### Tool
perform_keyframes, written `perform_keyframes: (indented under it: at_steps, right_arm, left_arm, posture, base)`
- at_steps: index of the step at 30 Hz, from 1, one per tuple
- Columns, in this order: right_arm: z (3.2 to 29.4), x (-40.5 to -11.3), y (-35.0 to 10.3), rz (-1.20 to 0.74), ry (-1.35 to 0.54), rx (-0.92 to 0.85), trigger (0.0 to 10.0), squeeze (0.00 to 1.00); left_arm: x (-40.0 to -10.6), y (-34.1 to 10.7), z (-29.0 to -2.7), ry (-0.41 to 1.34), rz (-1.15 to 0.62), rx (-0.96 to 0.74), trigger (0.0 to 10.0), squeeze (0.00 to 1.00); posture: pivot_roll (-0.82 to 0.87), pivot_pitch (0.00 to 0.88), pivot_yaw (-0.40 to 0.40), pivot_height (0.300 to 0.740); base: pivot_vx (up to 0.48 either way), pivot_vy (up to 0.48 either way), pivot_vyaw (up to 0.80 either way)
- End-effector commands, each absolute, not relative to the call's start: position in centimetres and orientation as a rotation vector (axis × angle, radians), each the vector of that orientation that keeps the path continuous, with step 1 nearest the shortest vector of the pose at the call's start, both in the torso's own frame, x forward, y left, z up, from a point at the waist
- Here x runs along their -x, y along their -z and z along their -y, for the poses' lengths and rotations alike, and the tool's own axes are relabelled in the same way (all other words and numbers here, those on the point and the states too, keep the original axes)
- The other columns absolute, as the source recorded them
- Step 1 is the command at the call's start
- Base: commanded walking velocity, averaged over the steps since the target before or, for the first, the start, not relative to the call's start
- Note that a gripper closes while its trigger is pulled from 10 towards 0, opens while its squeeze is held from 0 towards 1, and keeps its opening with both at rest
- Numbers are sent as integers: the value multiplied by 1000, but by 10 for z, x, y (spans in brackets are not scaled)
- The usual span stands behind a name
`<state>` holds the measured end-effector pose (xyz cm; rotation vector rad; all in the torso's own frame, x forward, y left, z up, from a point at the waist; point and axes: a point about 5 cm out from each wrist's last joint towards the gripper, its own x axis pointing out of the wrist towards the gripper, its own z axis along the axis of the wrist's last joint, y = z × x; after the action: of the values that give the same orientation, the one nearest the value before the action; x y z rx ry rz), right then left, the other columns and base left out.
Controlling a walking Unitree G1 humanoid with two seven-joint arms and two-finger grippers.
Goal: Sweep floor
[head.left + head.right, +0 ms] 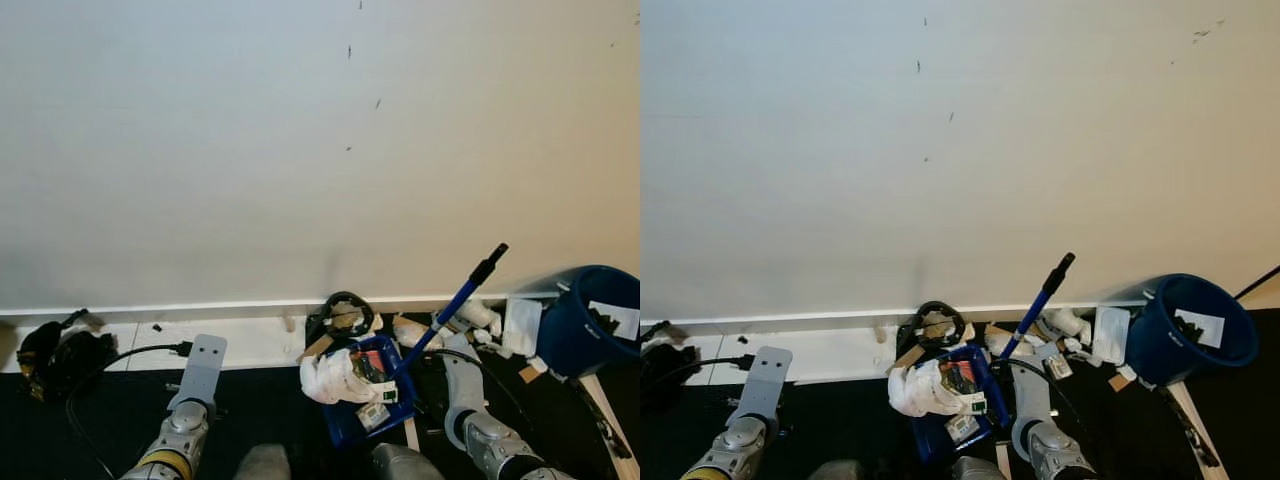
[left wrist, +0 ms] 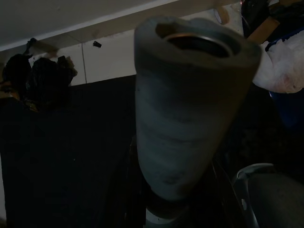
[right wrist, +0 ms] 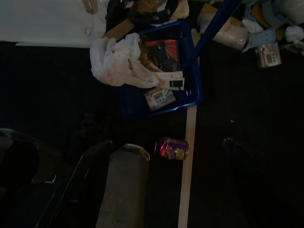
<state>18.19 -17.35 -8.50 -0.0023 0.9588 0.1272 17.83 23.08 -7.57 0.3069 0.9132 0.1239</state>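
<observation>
A blue dustpan (image 1: 343, 421) lies on the dark floor near the baseboard. It holds a white plastic bag (image 1: 328, 378) and small packets. Its blue handle (image 1: 450, 305) with a black tip leans up to the right, clear of the wall. My right gripper (image 3: 166, 142) hangs open above the floor just short of the dustpan (image 3: 192, 95). A crushed can (image 3: 172, 148) and a wooden stick (image 3: 188, 137) lie beneath it. My left arm (image 1: 188, 418) reaches toward the baseboard at the left. A thick grey cylinder (image 2: 190, 109) stands close before its wrist camera.
Loose trash and a black ring (image 1: 347, 312) are heaped at the baseboard behind the dustpan. A blue bucket (image 1: 575, 330) stands upright at the right. At the far left are a black bag (image 1: 60, 360) and a black cable (image 1: 130, 355). The white wall is close ahead.
</observation>
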Motion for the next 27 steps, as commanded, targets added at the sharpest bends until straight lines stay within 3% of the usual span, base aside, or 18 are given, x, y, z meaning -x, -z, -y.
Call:
perform_keyframes:
  at_steps: [1, 10, 14, 27]
  right_arm:
    - [177, -187, 82, -923, -145, 52, 10000, 0]
    - [176, -185, 83, -931, -147, 54, 10000, 0]
    - [183, -184, 83, -941, -67, 4, 10000, 0]
    - [181, -181, 85, -950, -79, 33, 10000, 0]
  left_arm:
    - [-180, 78, -218, -68, -905, -303, 10000, 0]
    - [-183, 77, -216, -92, -893, -277, 10000, 0]
    - [-185, 75, -219, -163, -887, -224, 10000, 0]
    - [-183, 76, -218, -130, -899, -247, 10000, 0]
  posture:
    - [152, 0, -101, 740]
    - [150, 0, -105, 740]
    - [149, 0, -109, 740]
    - [145, 0, -106, 740]
  base:
    - [0, -480, 800]
    - [0, -477, 800]
    - [0, 0, 0]
    - [0, 0, 0]
